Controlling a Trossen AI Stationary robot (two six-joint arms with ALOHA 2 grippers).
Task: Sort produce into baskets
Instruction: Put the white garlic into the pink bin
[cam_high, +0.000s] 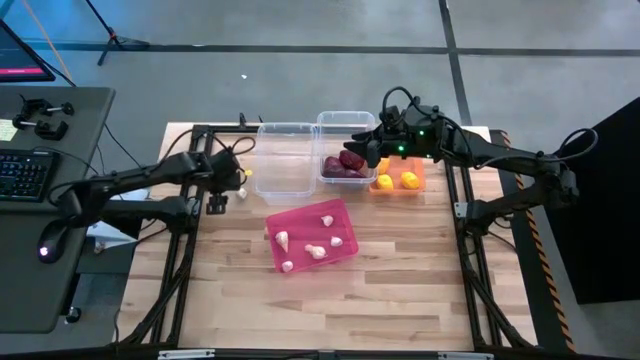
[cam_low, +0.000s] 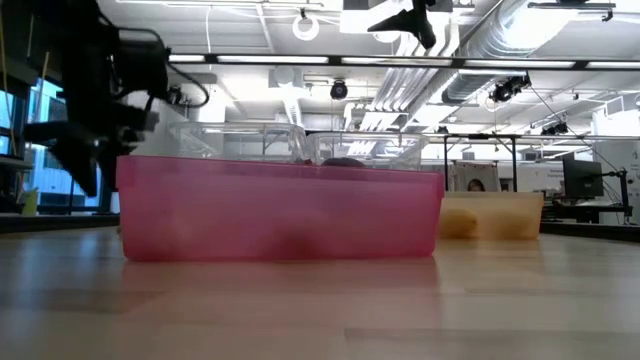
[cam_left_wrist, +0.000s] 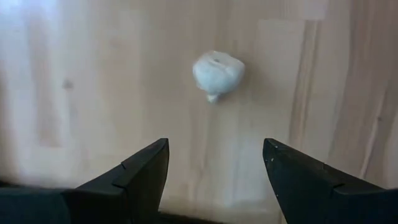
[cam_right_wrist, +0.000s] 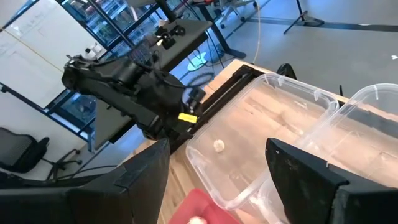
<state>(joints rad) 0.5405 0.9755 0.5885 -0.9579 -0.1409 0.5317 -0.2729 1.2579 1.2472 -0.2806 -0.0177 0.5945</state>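
Observation:
A white garlic bulb (cam_left_wrist: 217, 73) lies alone on the bare wood near the table's far left (cam_high: 241, 192). My left gripper (cam_left_wrist: 214, 154) points down above it, open, with the bulb ahead of its fingertips and untouched. In the high view that gripper (cam_high: 216, 200) sits just left of the bulb. The pink basket (cam_high: 312, 237) holds several garlic bulbs. Dark red onions (cam_high: 345, 165) lie in the right clear basket (cam_high: 345, 128), and lemons (cam_high: 397, 181) lie in the orange basket (cam_high: 420, 178). My right gripper (cam_right_wrist: 217, 149) hovers open over the onions (cam_high: 365, 152), empty.
An empty clear basket (cam_high: 285, 160) stands between the loose garlic and the onion basket. In the low view the pink basket (cam_low: 280, 210) fills the middle and the orange basket (cam_low: 490, 215) shows to its right. Bare wood lies along the table's near side (cam_high: 320, 310).

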